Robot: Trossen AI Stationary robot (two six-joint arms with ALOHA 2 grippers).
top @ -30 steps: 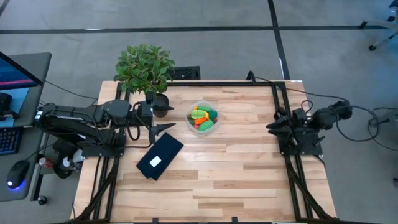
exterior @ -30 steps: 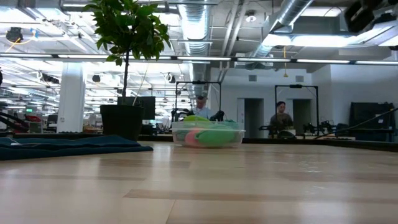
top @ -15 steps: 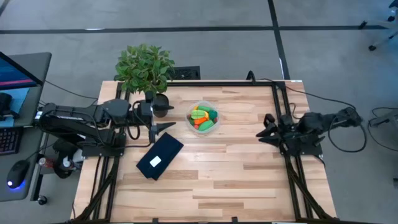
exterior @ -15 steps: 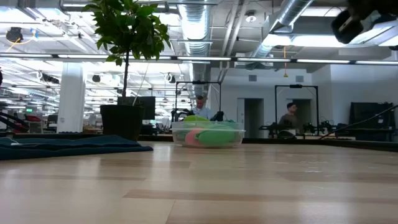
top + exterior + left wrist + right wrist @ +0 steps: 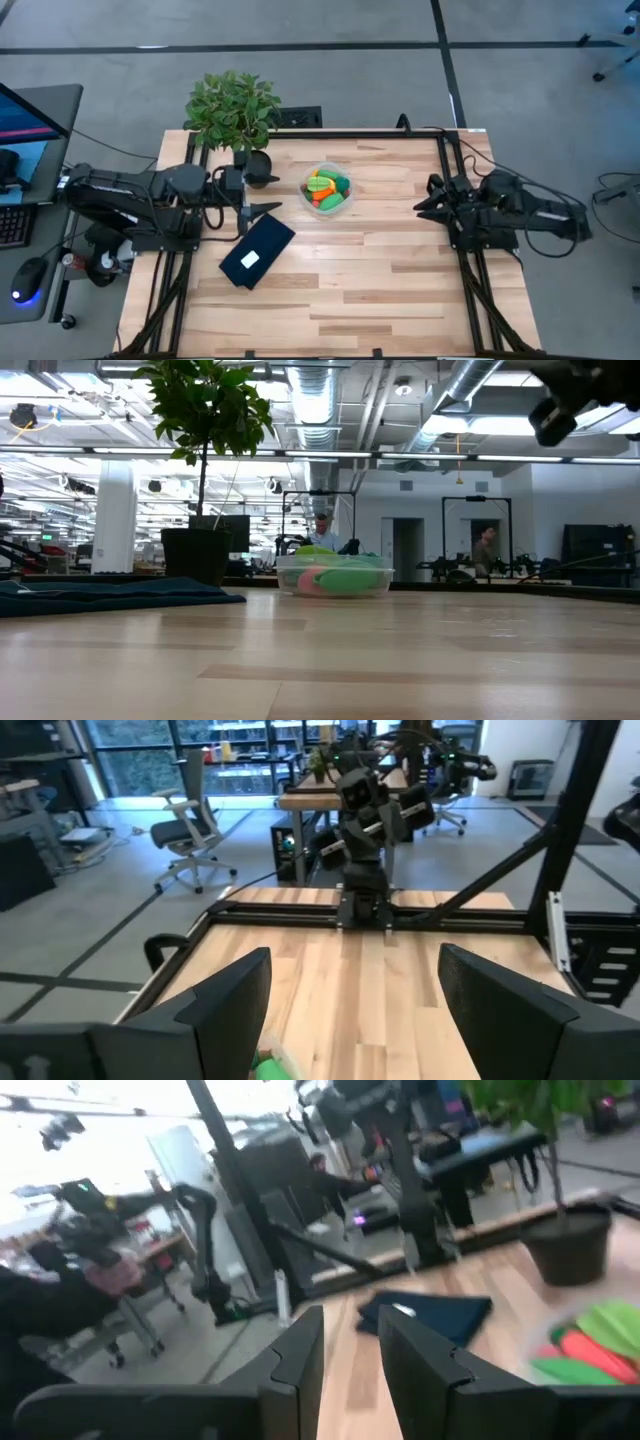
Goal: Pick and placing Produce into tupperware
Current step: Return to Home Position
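The tupperware (image 5: pixel 327 190) is a small round clear container standing on the table's far middle, also seen in the low view (image 5: pixel 333 575). Produce (image 5: pixel 322 186) fills it: orange, green and yellow pieces. My left gripper (image 5: pixel 258 194) is open and hovers left of the tupperware, pointing at it; the left wrist view shows its fingers wide apart (image 5: pixel 355 1020). My right gripper (image 5: pixel 424 196) is over the table's right edge, pointing left toward the tupperware and well apart from it. Its fingers stand a little apart (image 5: pixel 352 1365). Neither gripper holds anything.
A potted plant (image 5: pixel 233 108) stands at the far left corner, just behind my left gripper. A dark flat rectangle with a white label (image 5: pixel 257 250) lies near the left gripper. Black frame rails (image 5: pixel 455 170) run along both sides. People move in the room beyond the table.
My right arm has swung about its base: its rear part has gone toward the near edge, and its gripper has come slightly toward the table's left and lower in the low view. The tupperware and my left arm have kept still.
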